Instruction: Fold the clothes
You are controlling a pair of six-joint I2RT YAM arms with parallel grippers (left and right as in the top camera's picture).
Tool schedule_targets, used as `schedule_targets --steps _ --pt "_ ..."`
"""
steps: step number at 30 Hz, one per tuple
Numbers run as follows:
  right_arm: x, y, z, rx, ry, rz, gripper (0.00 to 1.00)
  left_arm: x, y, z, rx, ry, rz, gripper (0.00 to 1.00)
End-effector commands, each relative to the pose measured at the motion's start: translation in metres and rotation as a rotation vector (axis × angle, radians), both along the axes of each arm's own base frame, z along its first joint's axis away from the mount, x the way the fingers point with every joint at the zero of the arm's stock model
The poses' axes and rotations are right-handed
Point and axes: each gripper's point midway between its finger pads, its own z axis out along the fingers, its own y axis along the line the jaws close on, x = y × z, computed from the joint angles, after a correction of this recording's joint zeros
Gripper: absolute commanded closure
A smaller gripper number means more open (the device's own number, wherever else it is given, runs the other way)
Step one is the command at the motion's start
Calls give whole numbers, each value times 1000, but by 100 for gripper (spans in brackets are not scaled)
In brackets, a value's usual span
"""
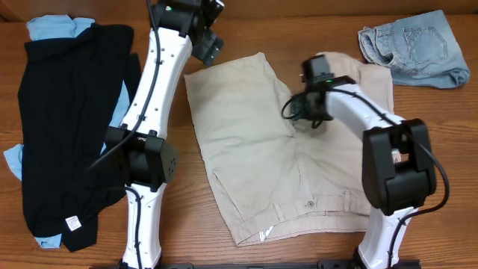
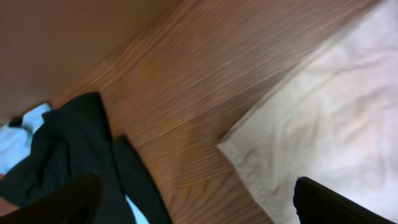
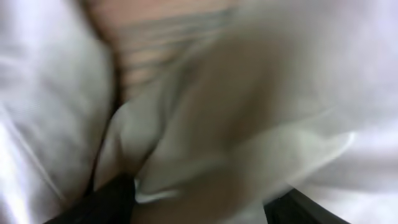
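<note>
The beige shorts [image 1: 246,127] lie spread in the middle of the table, waistband toward the front edge. My left gripper [image 1: 209,46] is open and empty, hovering above the table just past the far left leg corner; its wrist view [image 2: 196,183] shows that corner [image 2: 336,124]. My right gripper [image 1: 308,116] is down at the crotch area, and the blurred wrist view [image 3: 199,199] shows a fold of the shorts [image 3: 280,93] bunched between its fingers. A black garment [image 1: 67,112] [image 2: 68,143] lies at the left over light-blue pieces [image 1: 52,28] [image 2: 18,137].
A pair of light denim shorts [image 1: 414,48] lies crumpled at the far right corner. The two white arm bases stand at the front edge, the left one [image 1: 142,161] between the black garment and the beige shorts.
</note>
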Motion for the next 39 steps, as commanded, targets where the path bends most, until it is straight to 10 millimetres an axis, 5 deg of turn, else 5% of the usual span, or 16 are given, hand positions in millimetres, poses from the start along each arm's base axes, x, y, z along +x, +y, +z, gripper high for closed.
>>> schedule_targets --steps 1,5,13,17,21,25,29,35,39 --pt "-36 56 -14 9 82 239 29 2 16 -5 -1 4 74 0" --pt "-78 103 -12 32 166 419 23 -1 32 -8 -1 24 113 0" --pt "-150 160 21 26 328 630 20 -9 66 -13 8 73 175 0" --pt "-165 186 50 85 334 667 17 -14 80 -16 4 101 202 0" --pt "-154 193 91 148 266 542 17 -15 80 -18 -36 119 191 0" --pt "-125 163 132 210 192 275 15 -18 44 -22 -182 164 8 0" --pt "-101 100 150 220 195 4 13 -25 -8 -17 -331 186 -230 0" --pt "-106 15 119 98 314 -201 12 -41 -72 -27 -309 213 -481 0" --pt "-124 -3 91 69 395 -252 12 -56 -114 -50 -264 261 -614 0"
